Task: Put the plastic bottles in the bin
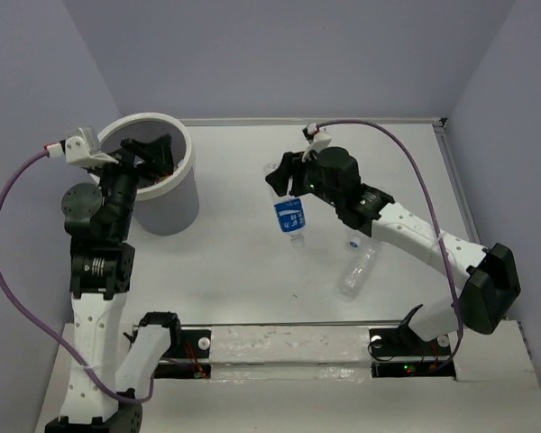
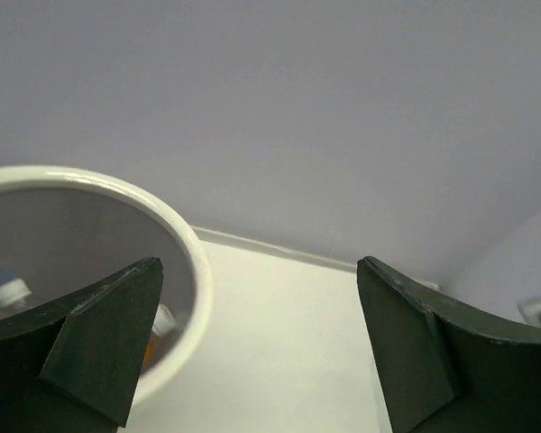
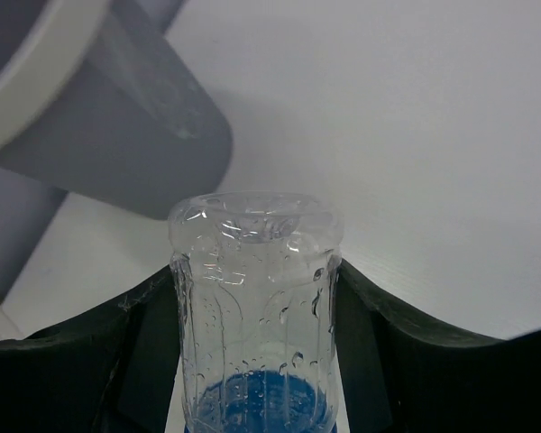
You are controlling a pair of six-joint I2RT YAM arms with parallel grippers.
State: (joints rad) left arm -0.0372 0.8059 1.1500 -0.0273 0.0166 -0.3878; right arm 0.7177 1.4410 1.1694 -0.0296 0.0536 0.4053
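left fingers (image 2: 99,343) hang wide and empty over the bin (image 1: 186,153), placed for dropping, some bottles already inside; right fingers (image 3: 90,361) clamp the blue-label bottle (image 1: 290,218) near its base, clear of the bench (image 1: 243,280) for carrying; one clear bottle (image 1: 359,269) lies there.

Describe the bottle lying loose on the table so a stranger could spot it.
Find the right arm stretching across the table. Beside its white forearm, on the near side, a clear bottle lies flat. Unlike the blue-labelled bottle in the right gripper, it has no label and nothing holds it.
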